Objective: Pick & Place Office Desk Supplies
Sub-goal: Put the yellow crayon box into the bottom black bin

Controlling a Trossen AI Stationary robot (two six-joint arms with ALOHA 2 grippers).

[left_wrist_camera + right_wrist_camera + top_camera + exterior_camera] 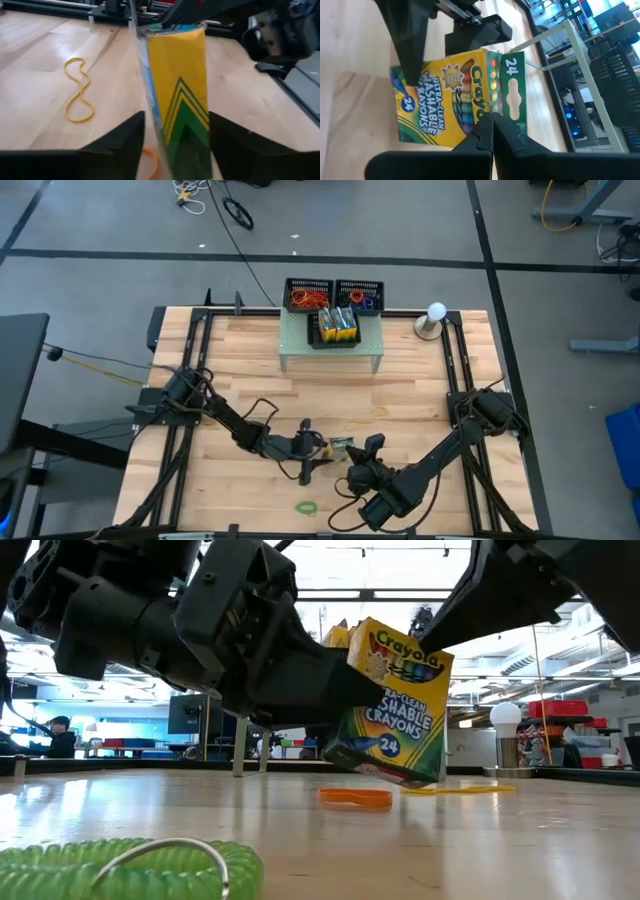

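The work surface is a light wooden table (250, 370) with a butcher-block top. At its far edge, centred, stands a pale green perforated riser (331, 348). To the right of the riser, a white globe lamp (435, 315) rests on the far right area. Near the near edge, left of centre, lies a green coiled loop (306, 507). In the low view, an orange rubber band (356, 798) and a yellow rubber band (458, 790) lie flat on the wood.
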